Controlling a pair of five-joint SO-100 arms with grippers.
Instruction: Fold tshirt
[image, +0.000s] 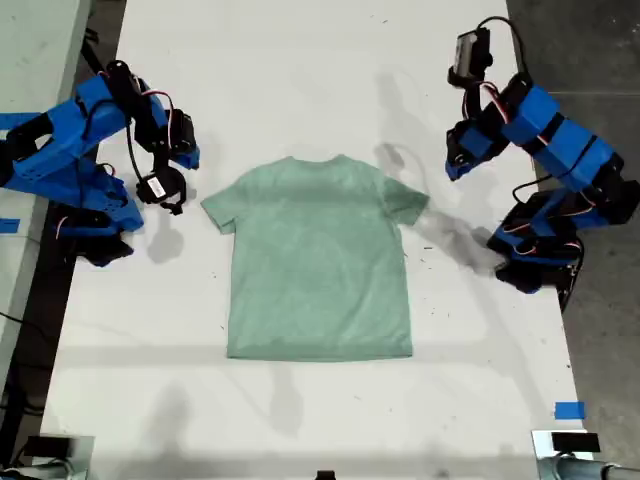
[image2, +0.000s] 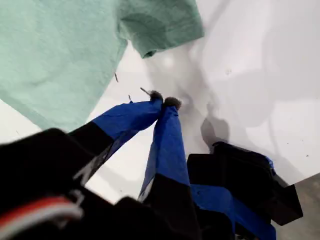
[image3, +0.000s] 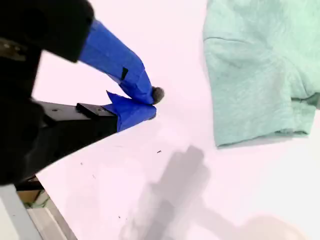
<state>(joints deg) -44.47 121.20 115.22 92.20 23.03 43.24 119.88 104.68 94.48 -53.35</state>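
Lying flat in the middle of the exterior view, the tshirt (image: 318, 262) is spread on the white table (image: 300, 80), neck toward the top of the frame, hem toward the bottom, both sleeves out to the sides. Only this view shows the whole garment and both blue arms, one at the frame's left edge and one at its right, each well clear of the cloth.

My first gripper (image2: 164, 100) hangs above bare table with its two blue jaws closed together at the tips, holding nothing; its wrist view shows a sleeve and part of the body of the tshirt (image2: 60, 50) just beyond the tips, along with small dark specks on the table that the exterior view barely shows.

My second gripper (image3: 147, 102) also has its jaws pressed together on nothing, over bare table, near a sleeve of the tshirt (image3: 255, 75). That wrist view shows the gripper's shadow falling across the table.
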